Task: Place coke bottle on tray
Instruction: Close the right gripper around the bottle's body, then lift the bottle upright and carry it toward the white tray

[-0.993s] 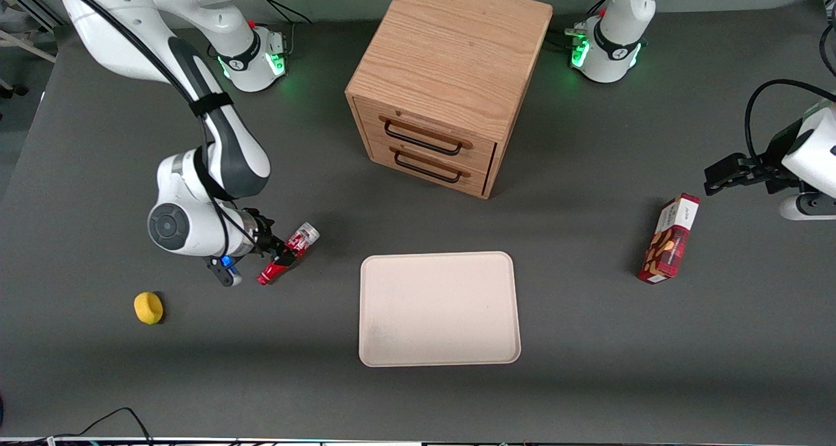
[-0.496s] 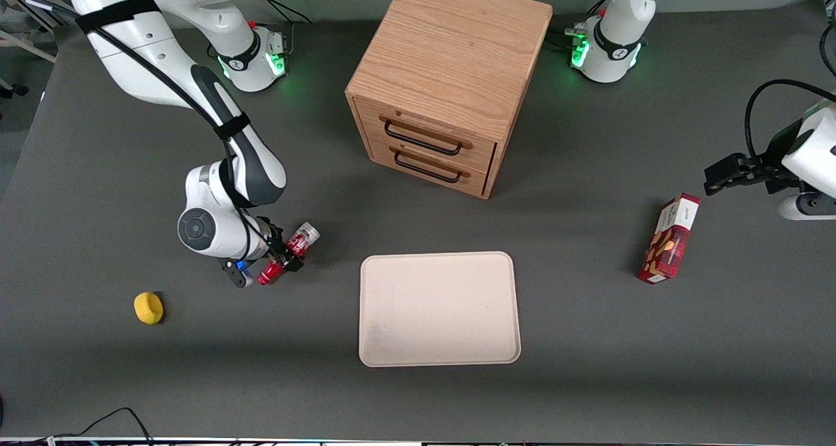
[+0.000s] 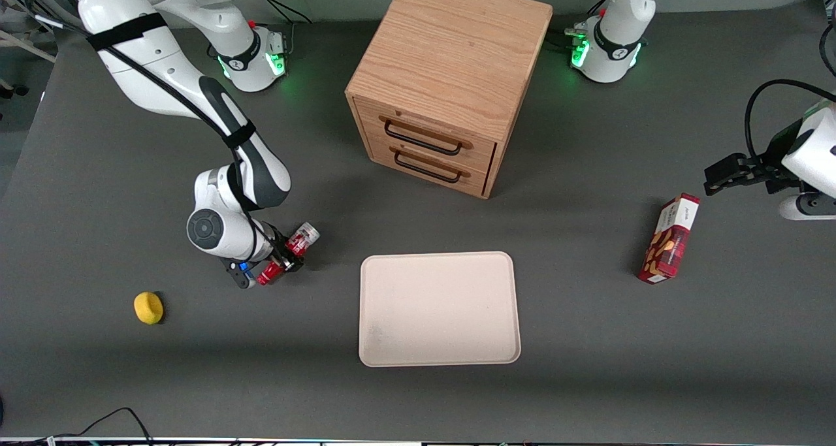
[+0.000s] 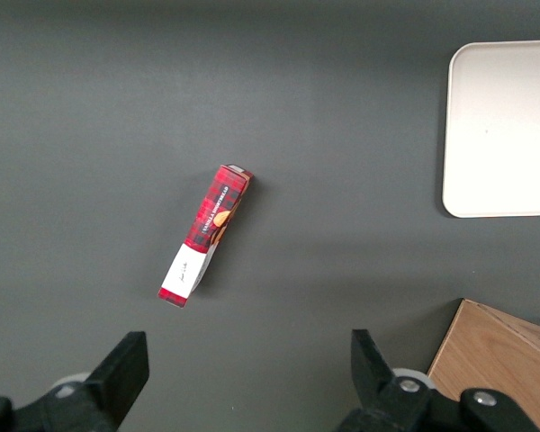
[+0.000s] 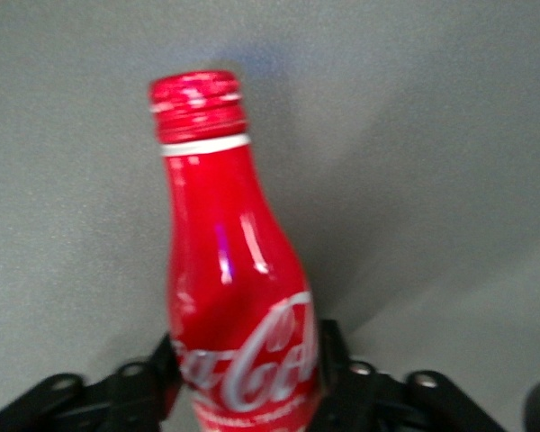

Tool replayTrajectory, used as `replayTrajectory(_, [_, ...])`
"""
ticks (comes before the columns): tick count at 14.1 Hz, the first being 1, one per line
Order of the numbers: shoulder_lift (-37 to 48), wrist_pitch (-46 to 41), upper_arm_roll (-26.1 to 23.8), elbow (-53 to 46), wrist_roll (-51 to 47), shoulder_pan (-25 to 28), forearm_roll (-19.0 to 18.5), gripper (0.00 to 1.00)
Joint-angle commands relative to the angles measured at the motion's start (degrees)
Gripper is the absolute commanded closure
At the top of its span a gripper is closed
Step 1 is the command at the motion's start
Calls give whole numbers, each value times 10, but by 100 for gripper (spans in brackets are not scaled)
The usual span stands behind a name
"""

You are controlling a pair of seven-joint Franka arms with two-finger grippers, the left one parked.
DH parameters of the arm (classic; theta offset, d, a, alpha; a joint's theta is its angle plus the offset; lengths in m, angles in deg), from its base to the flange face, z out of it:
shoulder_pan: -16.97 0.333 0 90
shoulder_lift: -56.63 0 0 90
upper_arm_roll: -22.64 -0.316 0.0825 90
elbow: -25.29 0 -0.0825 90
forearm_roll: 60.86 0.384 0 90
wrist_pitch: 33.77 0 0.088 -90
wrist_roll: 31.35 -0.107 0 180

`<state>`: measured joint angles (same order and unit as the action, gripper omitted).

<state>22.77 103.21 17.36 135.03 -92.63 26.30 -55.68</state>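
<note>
I'm holding my tool (image 3: pixel 282 258) low over the tabletop (image 3: pixel 588 367), at left-center of the front pic. The coke bottle (image 3: pixel 288 254) is lying on its side betw. the tool's fingers, w/ red cap end pointing toward the front cam and silvery base end pointing away, toward the drawer cabinet (image 3: pixel 444 80). The bottle is sticking out of the tool at both ends.

In the wrist pic the coke bottle (image 5: pixel 229 270) is filling the view: cap, neck and white script logo all clear, w/ the black fingers (image 5: pixel 335 360) beside the body on both sides at logo height. So the tool (image 5: pixel 247 382) is still fairly wide open but closing around the bottle's body, not firmly gripping it yet.

The tray (image 3: pixel 439 307) is lying flat at lower center of the front pic, near the bottle but apart from it, toward the parked arm's end. A yellow object (image 3: pixel 148 307) is sitting at lower left, nearer the front cam than the tool. A red snack box (image 3: pixel 669 238) is lying at the right, well apart from the tool.
</note>
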Motion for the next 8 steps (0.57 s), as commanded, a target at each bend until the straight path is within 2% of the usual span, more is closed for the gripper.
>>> replayTrajectory(1, [2,6,-3,-1,-17,1,-13,100])
replayTrajectory(3, [17,-6,-3,-8,-15,1,-13,100])
replayTrajectory(8, [90,-187,-8,-92,3,1,-16,100])
